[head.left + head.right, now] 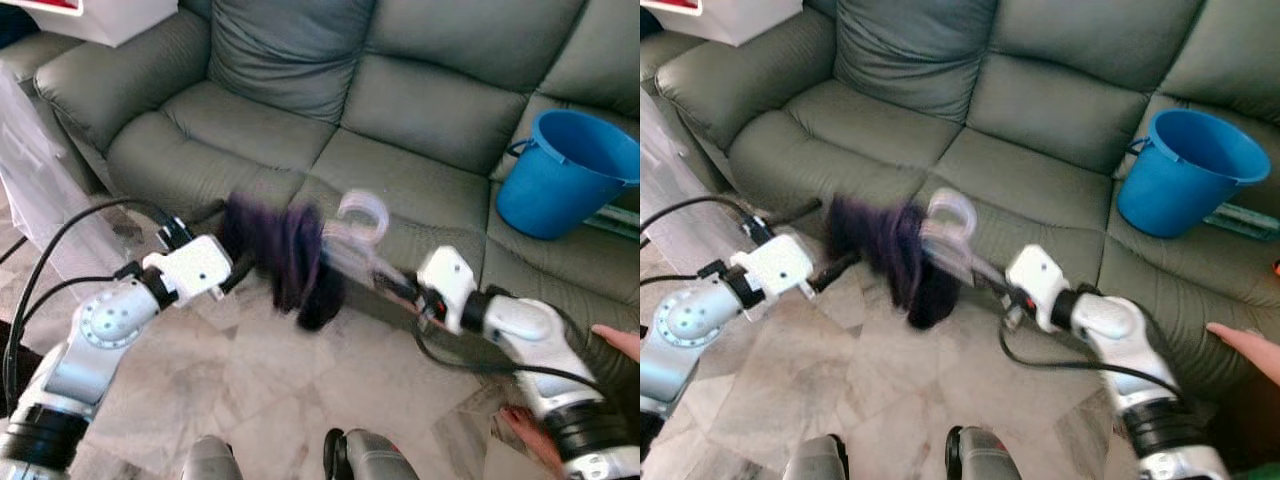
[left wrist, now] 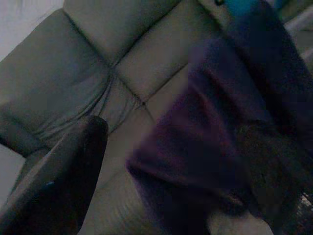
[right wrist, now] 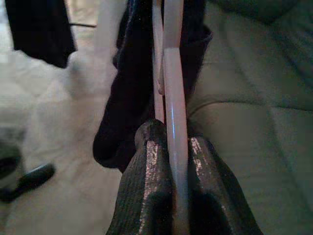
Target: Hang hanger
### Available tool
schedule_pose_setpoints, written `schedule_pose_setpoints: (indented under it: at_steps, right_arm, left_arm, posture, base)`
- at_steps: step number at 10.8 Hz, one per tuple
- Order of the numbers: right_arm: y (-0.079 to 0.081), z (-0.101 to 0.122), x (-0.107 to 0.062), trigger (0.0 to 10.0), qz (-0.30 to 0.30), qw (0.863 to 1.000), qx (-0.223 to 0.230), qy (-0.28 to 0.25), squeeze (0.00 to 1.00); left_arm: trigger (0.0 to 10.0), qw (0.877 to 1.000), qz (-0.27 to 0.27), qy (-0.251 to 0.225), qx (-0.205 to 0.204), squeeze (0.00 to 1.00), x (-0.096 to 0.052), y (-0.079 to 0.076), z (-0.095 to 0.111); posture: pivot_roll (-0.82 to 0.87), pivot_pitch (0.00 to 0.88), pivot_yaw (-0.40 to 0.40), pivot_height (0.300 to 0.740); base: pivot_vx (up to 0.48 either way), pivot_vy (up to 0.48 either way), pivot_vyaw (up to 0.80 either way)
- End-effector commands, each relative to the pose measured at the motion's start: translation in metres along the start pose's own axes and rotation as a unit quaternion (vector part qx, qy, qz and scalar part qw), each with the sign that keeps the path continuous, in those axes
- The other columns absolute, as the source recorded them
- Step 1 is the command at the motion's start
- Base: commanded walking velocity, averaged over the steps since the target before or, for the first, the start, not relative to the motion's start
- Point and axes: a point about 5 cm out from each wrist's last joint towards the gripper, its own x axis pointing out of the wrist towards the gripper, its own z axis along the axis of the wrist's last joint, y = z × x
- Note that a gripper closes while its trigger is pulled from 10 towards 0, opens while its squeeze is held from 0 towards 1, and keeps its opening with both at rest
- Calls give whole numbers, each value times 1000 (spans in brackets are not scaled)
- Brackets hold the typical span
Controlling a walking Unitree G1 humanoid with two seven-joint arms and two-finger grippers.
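The robot stands before a grey-green sofa (image 1: 400, 110) with both arms raised over the tiled floor (image 1: 270, 390), carrying a pale translucent hanger (image 1: 362, 225) that has a dark purple garment (image 1: 285, 255) bunched on it. The right gripper (image 3: 173, 161) has its 2 black fingers clamped on one arm of the hanger, the plastic bar pinched tight between the pads, as the right wrist view shows plainly. The left gripper (image 1: 235, 275) reaches in from the other side and meets the cloth; its wrist view shows 2 dark fingers wide apart, the right one against the purple fabric (the picture is dim and soft with motion). The hanger sits in mid-air between the 2 arms, in front of the sofa's seat edge, its hook turned up. A blue bucket (image 1: 560, 170) rests on the sofa at the robot's right, and a person's hand (image 1: 618, 342) shows at the right edge. By my judgement this is the carrying step: the hanger is in hand but no rail or hook to hang it on is in sight, so the next move calls for turning or walking to find one while keeping the pinch firm and the hook upward.
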Motion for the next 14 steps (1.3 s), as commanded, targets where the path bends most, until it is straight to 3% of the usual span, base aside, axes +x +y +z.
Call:
schedule_pose_setpoints:
  at_steps: [1,3,5,6,7,8,12,14]
  right_arm:
    - [-3,7,-2,10000,24,999,-17,-14,0]
    - [-3,6,-4,10000,69,996,-47,-1,0]
    - [-5,7,-4,10000,77,994,-73,0,0]
    - [-5,7,-2,10000,87,993,-78,0,0]
    - [-3,8,-1,10000,101,991,-83,1,0]
    - [-3,9,1,10000,113,988,-105,2,0]
    - [-6,11,-3,10000,145,975,-168,19,0]
    - [-13,14,-3,10000,139,969,-203,22,0]
  left_arm:
    - [10000,999,-34,1,16,1000,1,-5,-1]
    - [10000,995,-89,-2,45,1000,-5,-14,-6]
    - [10000,990,-133,-2,50,984,-8,-21,-9]
    - [10000,983,-171,-6,64,71,-10,-25,-11]
    - [10000,984,-172,-10,37,0,-8,-24,-12]
    - [0,979,-193,-10,60,0,-8,-24,-18]
    - [0,976,-194,29,96,0,-1,-12,-39]
    - [0,969,-214,47,111,0,-6,-12,-50]
  posture:
    - [-35,122,-76,740]
    - [-38,122,-75,740]
    - [-35,119,-73,740]
    - [-33,117,-75,740]
    - [-33,117,-75,740]
    - [-40,118,-75,740]
    - [-56,116,-81,740]
    - [-57,113,-79,740]
  base:
    - [0,0,0]
    - [0,0,0]
    - [0,0,0]
    - [0,0,0]
    - [0,0,0]
    - [0,0,0]
    - [0,0,0]
    - [0,0,0]
